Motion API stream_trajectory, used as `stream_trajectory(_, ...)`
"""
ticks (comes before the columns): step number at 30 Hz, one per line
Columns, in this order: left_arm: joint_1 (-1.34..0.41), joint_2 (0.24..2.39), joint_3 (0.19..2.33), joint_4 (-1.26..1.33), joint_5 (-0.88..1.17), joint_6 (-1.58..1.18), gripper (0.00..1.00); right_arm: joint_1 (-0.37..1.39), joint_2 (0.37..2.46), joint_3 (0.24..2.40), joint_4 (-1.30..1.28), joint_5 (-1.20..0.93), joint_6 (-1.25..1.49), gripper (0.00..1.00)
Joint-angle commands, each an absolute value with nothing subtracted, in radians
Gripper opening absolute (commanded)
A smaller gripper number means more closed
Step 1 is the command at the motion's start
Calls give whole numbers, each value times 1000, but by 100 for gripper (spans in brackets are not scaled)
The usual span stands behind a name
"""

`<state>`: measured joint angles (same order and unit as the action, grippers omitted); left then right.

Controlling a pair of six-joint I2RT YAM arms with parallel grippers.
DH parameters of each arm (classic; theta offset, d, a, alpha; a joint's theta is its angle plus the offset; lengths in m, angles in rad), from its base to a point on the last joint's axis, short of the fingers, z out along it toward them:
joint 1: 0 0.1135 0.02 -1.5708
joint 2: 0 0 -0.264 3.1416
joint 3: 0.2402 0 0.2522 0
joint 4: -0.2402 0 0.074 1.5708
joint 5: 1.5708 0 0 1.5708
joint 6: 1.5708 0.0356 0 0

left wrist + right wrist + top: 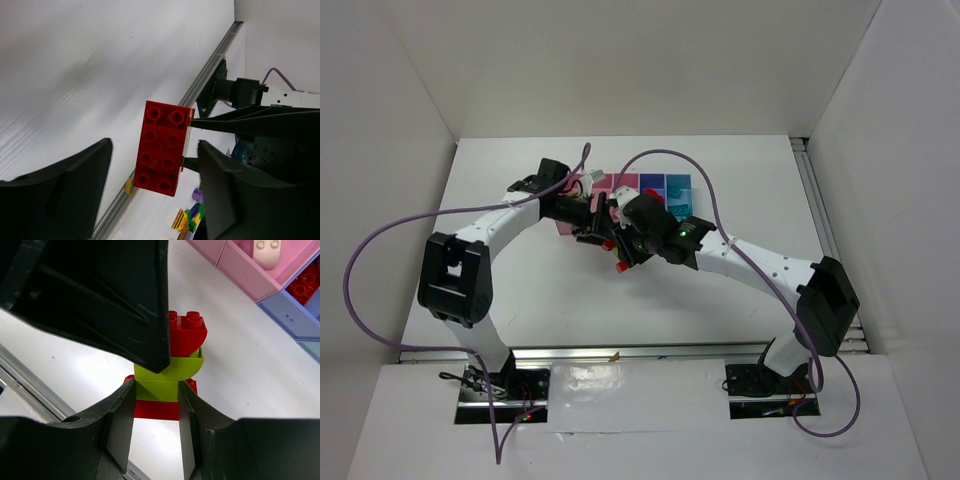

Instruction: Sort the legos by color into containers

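Elbows bent inward, both arms meet over the middle of the table, just short of the row of pink and blue plastic bins, where I see my right gripper pinching a stack of red and yellow-green plastic bricks and my left gripper spread wide around its red top.

A stack of legos is clamped between the fingers of the right gripper above the worktop: a red brick at the base, a yellow-green block, a yellow-green rounded piece, then a red rounded piece with studs. In the left wrist view a red two-by-four brick hangs in the air. The containers lie nearby: a pink bin holds a whitish brick, the dark blue bin holds red bricks
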<state>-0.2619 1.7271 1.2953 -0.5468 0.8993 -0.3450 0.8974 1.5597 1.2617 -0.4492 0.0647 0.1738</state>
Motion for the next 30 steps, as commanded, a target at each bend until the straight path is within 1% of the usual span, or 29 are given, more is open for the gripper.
stream_trajectory(1,-265,1747,1282,-505,980,-336,76,907,1534,1279,-397,77,175,26)
stream_trajectory(3,-265,1747,1282,-505,989,-336,70,907,1534,1279,-397,77,175,26)
stream_trajectory(4,-256,1747,1282,-505,989,-336,62,907,1534,1279,-397,77,175,26)
stream_trajectory(7,-256,1747,1282,-505,1009,-336,46,907,1545,1279,-397,77,175,26)
stream_trajectory(8,-247,1747,1282,-505,1009,-336,40,907,1545,1279,-397,77,175,26)
stream_trajectory(9,-247,1747,1282,-505,1009,-336,25,907,1545,1279,-397,86,175,26)
stream_trajectory(12,-227,1738,1292,-505,1019,-336,8,907,1545,1279,-406,106,175,25)
stream_trajectory(13,-227,1738,1301,-505,1019,-336,0,907,1545,1279,-407,106,175,25)
stream_trajectory(16,-206,1738,1311,-505,1019,-336,0,907,1545,1279,-407,120,175,25)
stream_trajectory(23,-175,1738,1312,-514,973,-354,0,907,1536,1260,-417,110,175,19)
stream_trajectory(30,-147,1729,1344,-514,921,-374,0,907,1526,1241,-439,129,184,18)
